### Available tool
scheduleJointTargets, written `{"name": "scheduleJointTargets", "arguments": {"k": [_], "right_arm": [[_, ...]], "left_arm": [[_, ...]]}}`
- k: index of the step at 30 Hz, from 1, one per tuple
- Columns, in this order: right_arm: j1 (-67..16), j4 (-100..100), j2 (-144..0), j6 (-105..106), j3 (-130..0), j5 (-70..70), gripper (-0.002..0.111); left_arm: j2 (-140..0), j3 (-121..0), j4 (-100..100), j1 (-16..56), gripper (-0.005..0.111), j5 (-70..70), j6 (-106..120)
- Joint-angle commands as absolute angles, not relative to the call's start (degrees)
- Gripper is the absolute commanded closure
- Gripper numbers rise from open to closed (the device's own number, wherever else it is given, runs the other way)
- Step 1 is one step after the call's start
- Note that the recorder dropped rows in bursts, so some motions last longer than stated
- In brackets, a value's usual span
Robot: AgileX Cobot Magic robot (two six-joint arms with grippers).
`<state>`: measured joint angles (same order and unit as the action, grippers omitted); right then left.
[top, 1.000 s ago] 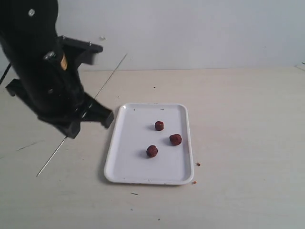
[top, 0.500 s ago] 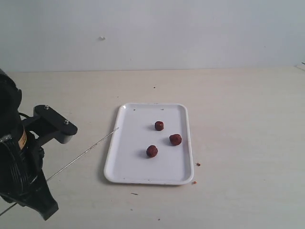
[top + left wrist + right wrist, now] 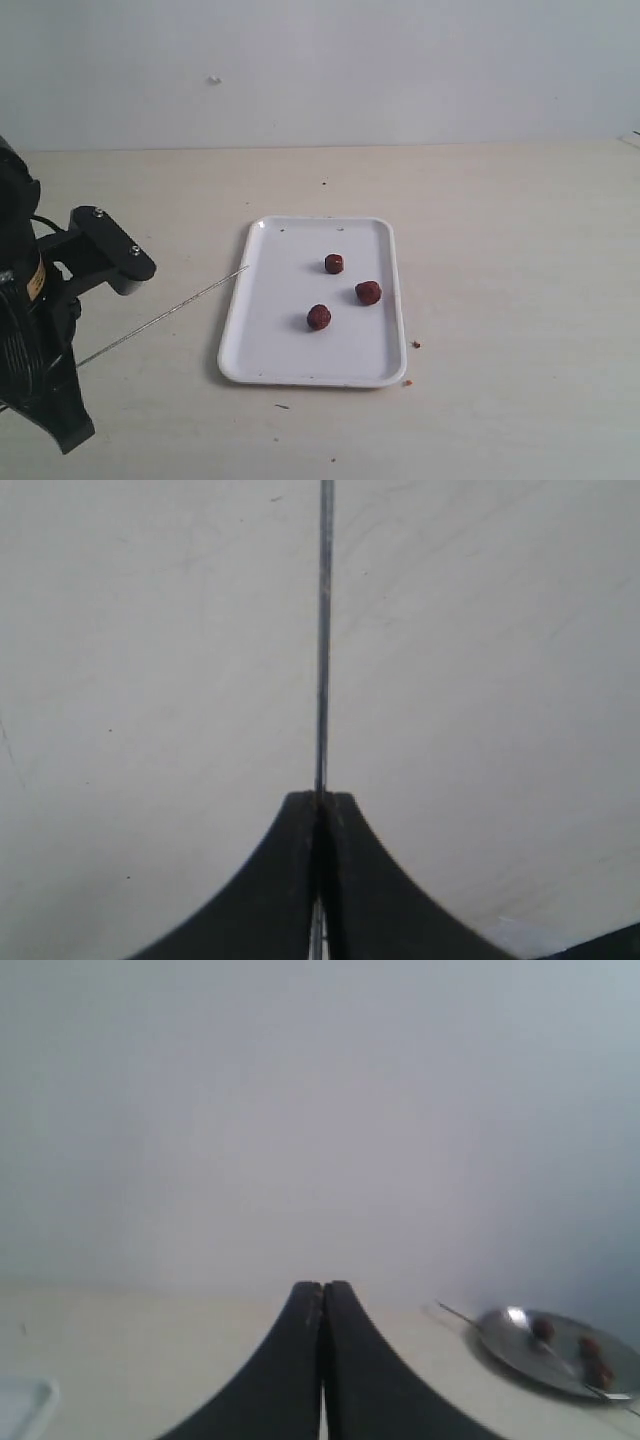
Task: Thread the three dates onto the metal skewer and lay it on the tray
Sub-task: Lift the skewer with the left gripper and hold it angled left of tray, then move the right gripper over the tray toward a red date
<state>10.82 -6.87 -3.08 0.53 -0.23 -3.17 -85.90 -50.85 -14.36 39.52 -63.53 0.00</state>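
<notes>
Room: plain pale wall (image 3: 400, 60) behind the bench, with one small dark mark (image 3: 213, 79) high up on it. No other furnishing shows.

Surface: light beige table (image 3: 520, 250), matt, with faint scratches and a few dark specks.

Left arm (image 3: 30, 330): black, bulky, at the table's near left corner. Left gripper (image 3: 320, 798): fingers pressed together and clamped on the skewer (image 3: 165, 313). In the wrist view the rod comes out from between the two fingertips and runs straight ahead over bare table.

Right gripper (image 3: 323, 1285): fingers together with no gap and nothing between them. It points towards the wall, over the table.

Tray (image 3: 290, 270): white, rectangular with rounded corners, flat on the table, well ahead of the left fingertips. From the right wrist it shows only far off, to one side of the shut fingers.

Skewer, cont.: thin grey rod. Its free tip ends just beside the tray's nearer long rim; contact cannot be judged. Nothing is threaded on it.

Dates (image 3: 334, 263), (image 3: 368, 292), (image 3: 319, 316): three dark red-brown lumps lying loose on the tray beyond the skewer tip, each apart from the others and clear of both sets of fingers.

Crumbs (image 3: 415, 344), (image 3: 407, 382): small reddish bits on the table, just off the tray's far rim and corner.
</notes>
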Motion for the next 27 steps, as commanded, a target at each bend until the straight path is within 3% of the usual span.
{"name": "scheduleJointTargets", "arguments": {"k": [1,5,6,11,17,22,27], "right_arm": [[11.0,-4.5,-2.9,-31.4,0.0,-11.2,0.108],[11.0,-8.7,-2.9,-36.9,-1.3,-32.2,0.108],[11.0,-10.9,-3.5,-34.2,-4.3,-31.2,0.108],[11.0,-14.9,-24.1,-23.7,-24.1,-14.9,0.108],[5.8,-39.5,-50.1,-21.2,-42.3,8.8,0.108],[-2.8,-41.3,-71.1,5.0,-53.3,23.1,0.108],[-9.6,-26.6,-87.2,34.8,-61.7,29.6,0.108]], "left_arm": [[-85.4,-51.3,-15.4,39.4,0.107,-63.5,-1.9],[-85.4,-51.3,-15.4,39.4,0.107,-62.1,-2.2],[-85.4,-51.3,-15.4,39.4,0.107,-61.8,-2.2],[-85.4,-51.3,-14.7,39.4,0.107,-58.3,-2.3],[-85.4,-51.3,-12.9,39.4,0.107,-57.9,-2.3],[-85.4,-51.3,-11.5,39.4,0.107,-57.8,-2.3],[-85.4,-49.0,-9.5,39.4,0.107,-55.7,-6.5]]}}
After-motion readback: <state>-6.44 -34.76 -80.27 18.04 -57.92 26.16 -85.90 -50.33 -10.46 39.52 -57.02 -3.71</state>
